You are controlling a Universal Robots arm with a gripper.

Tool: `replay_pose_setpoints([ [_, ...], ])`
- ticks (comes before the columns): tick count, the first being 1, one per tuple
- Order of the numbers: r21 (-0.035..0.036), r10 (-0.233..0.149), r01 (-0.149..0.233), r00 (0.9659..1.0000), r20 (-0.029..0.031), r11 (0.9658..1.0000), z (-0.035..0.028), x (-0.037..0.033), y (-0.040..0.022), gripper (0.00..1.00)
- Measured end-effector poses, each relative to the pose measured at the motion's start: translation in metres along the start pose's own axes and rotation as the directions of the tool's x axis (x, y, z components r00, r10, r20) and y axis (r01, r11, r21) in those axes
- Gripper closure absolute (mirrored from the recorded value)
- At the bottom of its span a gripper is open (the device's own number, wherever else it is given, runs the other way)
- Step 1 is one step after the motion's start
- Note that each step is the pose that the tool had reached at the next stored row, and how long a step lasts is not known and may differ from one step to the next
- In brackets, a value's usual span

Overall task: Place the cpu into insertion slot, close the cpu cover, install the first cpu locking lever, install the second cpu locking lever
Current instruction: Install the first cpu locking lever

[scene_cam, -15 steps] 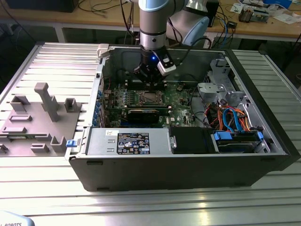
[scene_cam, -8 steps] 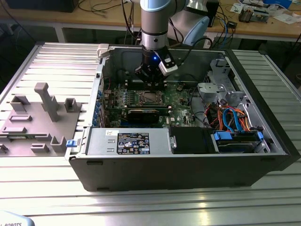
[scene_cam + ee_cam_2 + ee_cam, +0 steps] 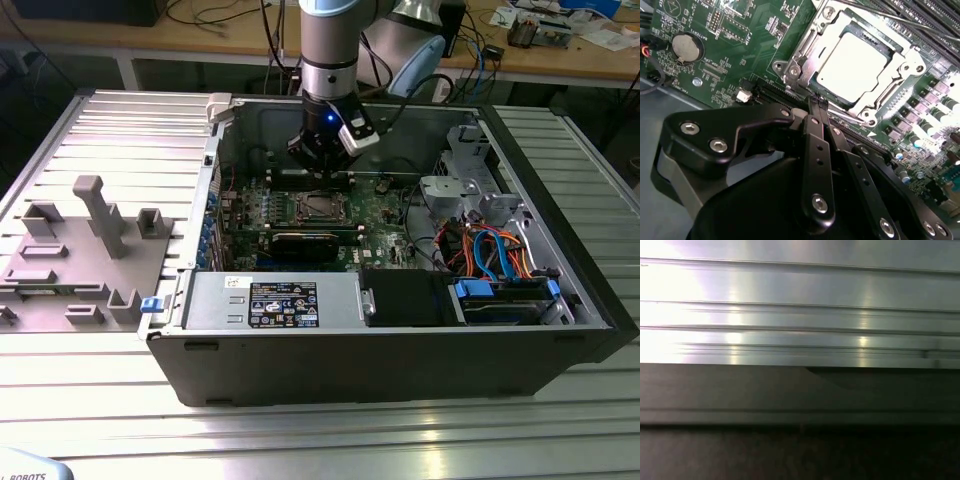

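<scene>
Pincer: your pincer (image 3: 818, 103) sits at the centre of the second wrist view with its two black fingers (image 3: 815, 145) pressed together, tips meeting with nothing between them. In the exterior view you see it (image 3: 327, 172) at upper centre of the frame, hanging just above the green motherboard.

Nearest thing: the fingertips end at the near edge of the cpu cover (image 3: 900, 75), by its corner bracket; whether they touch the metal you cannot tell.

Cpu: the pale square cpu (image 3: 852, 62) lies flat in the insertion slot (image 3: 809, 44), upper right of centre in the second wrist view. In the exterior view the socket (image 3: 320, 207) is a small silvery square just below your pincer.

Cpu cover: the silvery frame lies down around the chip, whose face shows through its window.

Levers: thin wire rods run along the socket's edges; whether they are latched you cannot tell.

Motherboard: the green board (image 3: 740, 60) carries a round coin battery (image 3: 686, 46) at upper left of the second wrist view and a row of components at right.

Case: the open computer case (image 3: 380, 345) lies on its side on the ribbed metal counter (image 3: 300, 430), with a grey power supply (image 3: 270, 302) at its lower left and blue cables (image 3: 490, 250) at right.

Fixture: a grey moulded jig (image 3: 80, 255) rests on the counter at the left of the exterior frame.

First wrist view: you see bright ribbed metal (image 3: 800, 315) above a dark band.
</scene>
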State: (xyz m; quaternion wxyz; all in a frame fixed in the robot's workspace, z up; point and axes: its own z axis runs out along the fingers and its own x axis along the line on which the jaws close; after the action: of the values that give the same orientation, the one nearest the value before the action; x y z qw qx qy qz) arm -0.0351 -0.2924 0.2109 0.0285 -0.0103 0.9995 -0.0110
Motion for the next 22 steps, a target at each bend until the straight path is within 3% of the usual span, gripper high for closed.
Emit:
replay_pose_setpoints([
  [8,0.0002,0.000,0.000,1.0000,-0.0036,1.0000,0.0107,0.0008,-0.0013,0.89],
  [14,0.0003,-0.004,0.004,1.0000,-0.0035,1.0000,0.0106,0.0006,-0.0003,0.89],
  [18,-0.0004,-0.007,0.007,1.0000,-0.0031,1.0000,0.0049,0.0002,-0.0002,0.89],
  [22,-0.0003,-0.008,0.008,1.0000,-0.0031,1.0000,0.0045,0.0002,-0.0002,0.89],
])
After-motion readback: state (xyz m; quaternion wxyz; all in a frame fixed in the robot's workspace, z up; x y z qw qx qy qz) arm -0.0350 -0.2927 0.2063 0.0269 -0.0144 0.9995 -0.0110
